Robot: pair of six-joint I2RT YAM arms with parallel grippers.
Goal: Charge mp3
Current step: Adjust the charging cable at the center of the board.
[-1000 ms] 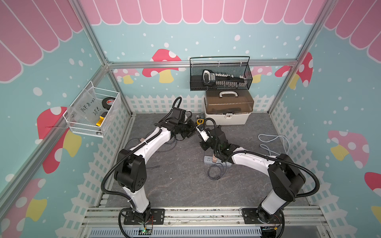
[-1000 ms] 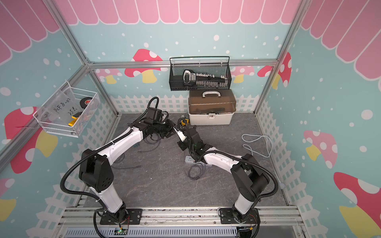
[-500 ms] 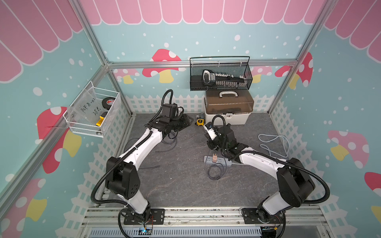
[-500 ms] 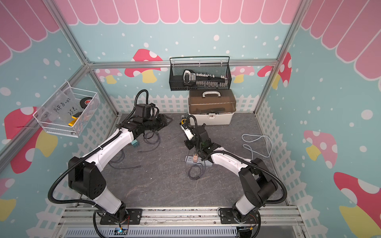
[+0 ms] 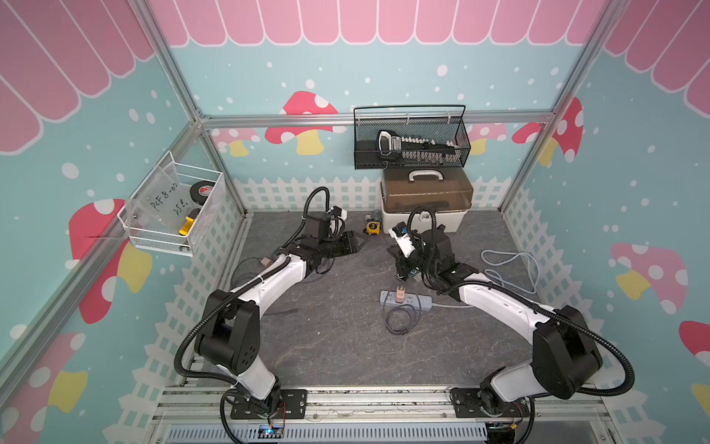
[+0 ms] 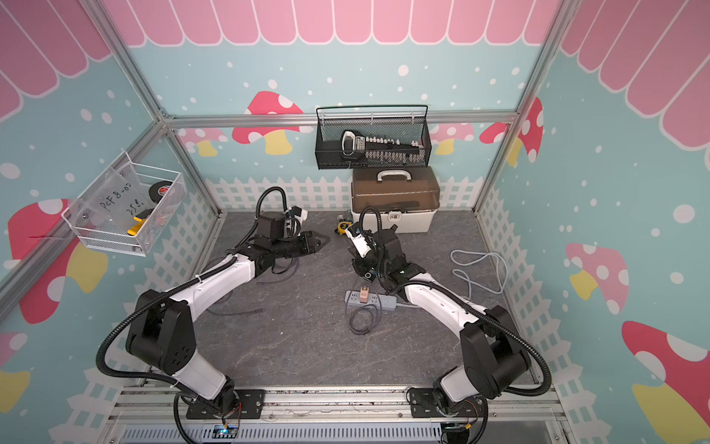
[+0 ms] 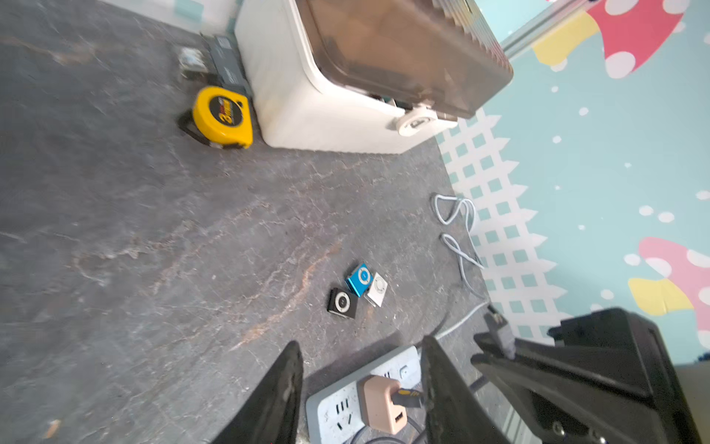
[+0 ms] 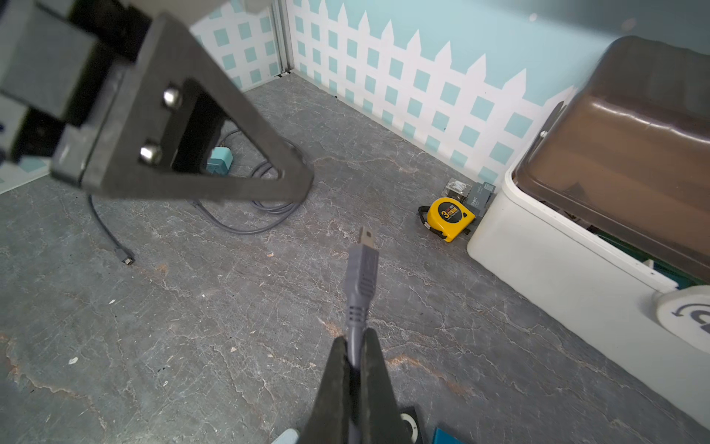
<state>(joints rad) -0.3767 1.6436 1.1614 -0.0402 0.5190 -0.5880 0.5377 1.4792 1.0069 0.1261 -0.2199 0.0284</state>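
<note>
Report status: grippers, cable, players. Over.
Left gripper open, empty. Right gripper shut on the cable plug, off the floor. Three players on the floor, none plugged in. Charger sits in the power strip. No block seen.

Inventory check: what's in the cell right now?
mp3 players: three; black, blue, white; together on floor.
power strip: one, grey, mid floor.
chargers: two, tan; one plugged into power strip, one on floor at left.
cable: one, grey, plug end in right gripper.
other cables: two, grey, floor at left.
third charger: one, teal, beside other cables.
cord: one, pale, floor at right.
box: one, white with brown lid, at back.
tape measure: one, yellow, beside box.
mesh basket: one, black, back wall.
wire basket: one, white, left wall.
tape roll: one, black, in wire basket.
left gripper: one, black, open.
right gripper: one, black, shut on cable.
</note>
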